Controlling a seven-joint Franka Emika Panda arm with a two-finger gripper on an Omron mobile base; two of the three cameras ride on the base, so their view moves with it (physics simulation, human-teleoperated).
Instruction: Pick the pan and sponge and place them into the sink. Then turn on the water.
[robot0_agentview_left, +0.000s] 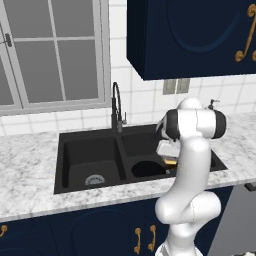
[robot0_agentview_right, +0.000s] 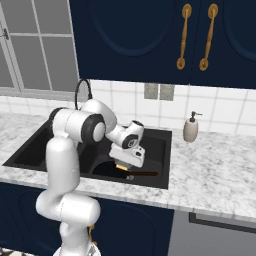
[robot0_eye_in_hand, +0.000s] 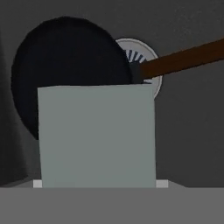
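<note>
The black sink (robot0_agentview_left: 64, 165) has two basins. In the right basin lies the round black pan (robot0_agentview_left: 147, 169) (robot0_agentview_right: 106, 171) (robot0_eye_in_hand: 65, 61), its brown handle (robot0_eye_in_hand: 183, 59) (robot0_agentview_right: 144, 173) reaching across the silvery drain (robot0_eye_in_hand: 144, 50). My gripper (robot0_agentview_left: 168, 156) (robot0_agentview_right: 125, 163) hangs low over that basin, above the pan, shut on the sponge (robot0_agentview_left: 171, 161) (robot0_agentview_right: 122, 166). In the hand view the sponge's grey-green face (robot0_eye_in_hand: 96, 135) fills the middle and hides part of the pan. The black gooseneck faucet (robot0_agentview_left: 116, 102) (robot0_agentview_right: 81, 89) stands behind the divider; no water runs.
A beige soap dispenser (robot0_agentview_right: 190, 127) (robot0_agentview_left: 213, 104) stands on the marble counter (robot0_agentview_right: 215, 170) right of the sink. The left basin holds only its drain (robot0_agentview_left: 94, 180). Dark blue wall cabinets (robot0_agentview_left: 190, 35) hang overhead, and a window (robot0_agentview_left: 50, 50) sits at the back left.
</note>
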